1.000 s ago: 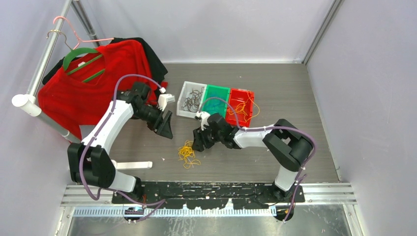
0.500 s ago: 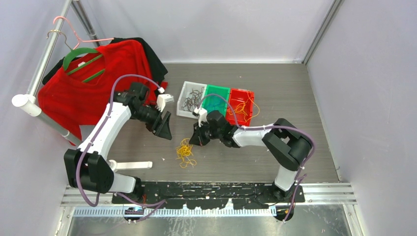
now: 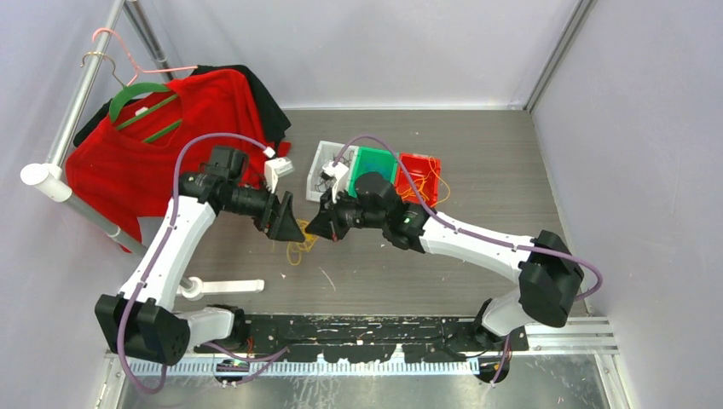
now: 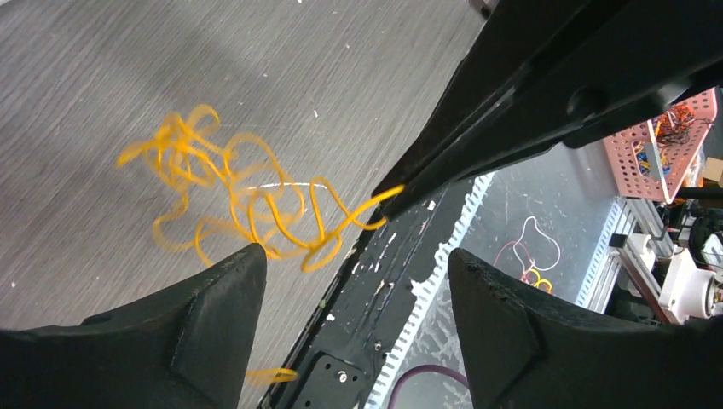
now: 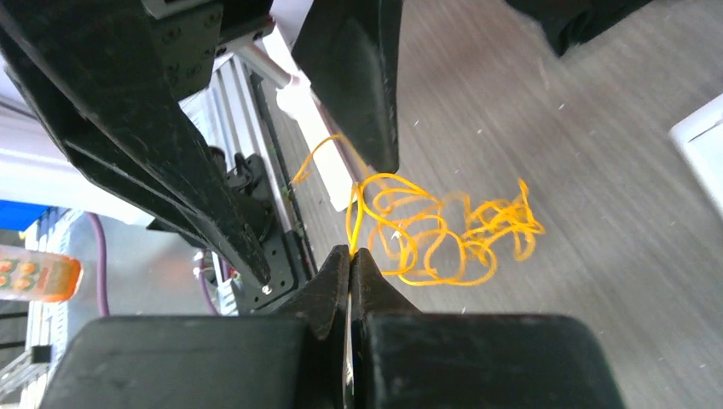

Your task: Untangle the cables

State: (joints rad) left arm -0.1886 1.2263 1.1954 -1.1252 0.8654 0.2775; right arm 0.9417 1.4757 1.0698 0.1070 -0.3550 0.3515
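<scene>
**Right claw plucks the knot from the table**

The loose tangle of thin yellow-orange cables point(image 3: 297, 250), which lay flat on the grey wood-grain table point(image 3: 477, 153) a second ago, now dangles between the two arms. The right gripper point(image 5: 350, 253), then agape, has pinched tight on one strand. The left gripper point(image 4: 356, 254) has spread wider and holds nothing, its black fingers flanking the loops. It looks ready to take a second strand and tease the knot apart.

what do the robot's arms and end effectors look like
The left arm and right arm match: white links, black joints, a purple cable looping along each. The left end effector and right end effector each have two black wedge-shaped fingers tapering to points.
</scene>
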